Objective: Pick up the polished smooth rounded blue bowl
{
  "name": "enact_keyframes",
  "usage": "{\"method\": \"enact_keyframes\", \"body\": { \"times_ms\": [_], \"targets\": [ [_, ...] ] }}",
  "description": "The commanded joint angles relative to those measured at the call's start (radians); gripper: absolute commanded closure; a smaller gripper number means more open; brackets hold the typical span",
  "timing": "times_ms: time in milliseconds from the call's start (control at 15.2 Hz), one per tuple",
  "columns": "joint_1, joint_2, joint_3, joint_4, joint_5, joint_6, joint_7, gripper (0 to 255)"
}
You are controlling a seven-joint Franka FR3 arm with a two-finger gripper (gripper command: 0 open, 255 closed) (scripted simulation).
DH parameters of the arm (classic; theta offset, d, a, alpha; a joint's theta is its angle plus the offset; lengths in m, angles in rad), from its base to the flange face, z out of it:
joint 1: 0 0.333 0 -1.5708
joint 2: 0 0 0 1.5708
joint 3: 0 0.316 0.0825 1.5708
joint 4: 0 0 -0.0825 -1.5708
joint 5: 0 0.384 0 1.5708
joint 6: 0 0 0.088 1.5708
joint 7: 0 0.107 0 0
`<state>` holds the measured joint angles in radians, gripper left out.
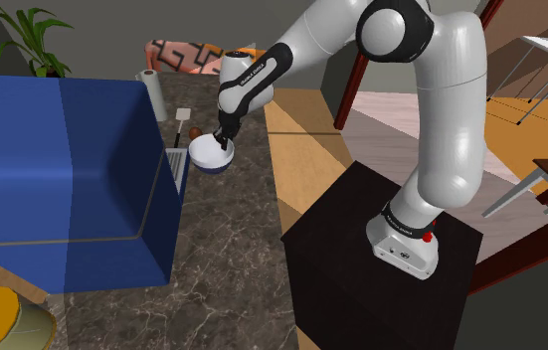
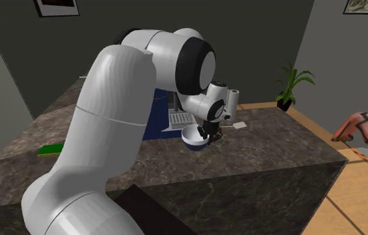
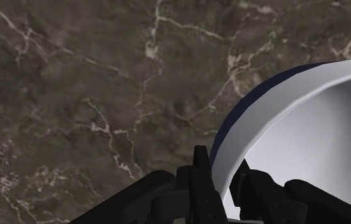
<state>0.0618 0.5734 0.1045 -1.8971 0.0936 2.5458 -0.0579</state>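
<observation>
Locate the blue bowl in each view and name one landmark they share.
Shoulder view: bowl upper middle, beside the blue block.
Second exterior view: bowl at the centre.
Wrist view: bowl, its rim between the fingers.
Shared landmark: the dark marbled counter.

Glossy white rounded arm (image 1: 451,109), dark joint bands (image 1: 397,30), all-black hand (image 1: 225,141), red dot (image 1: 429,237) near base collar.

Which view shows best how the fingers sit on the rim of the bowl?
The wrist view: the rim of the bowl passes between the fingers, one on the blue outside, one on the white inside. The shoulder and second exterior views show the whole bowl, but the gripper covers the contact.
</observation>
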Motion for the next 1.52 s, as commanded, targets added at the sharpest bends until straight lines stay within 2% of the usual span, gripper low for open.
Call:
{"method": "enact_keyframes", "body": {
  "times_ms": [0, 330, 1452],
  "targets": [
    [0.000, 0.001, 0.000, 0.000, 0.000, 0.000, 0.000, 255],
    [0.000, 0.001, 0.000, 0.000, 0.000, 0.000, -0.001, 255],
    [-0.005, -0.142, 0.002, 0.007, 0.001, -0.149, 0.013, 255]
  ]
}}
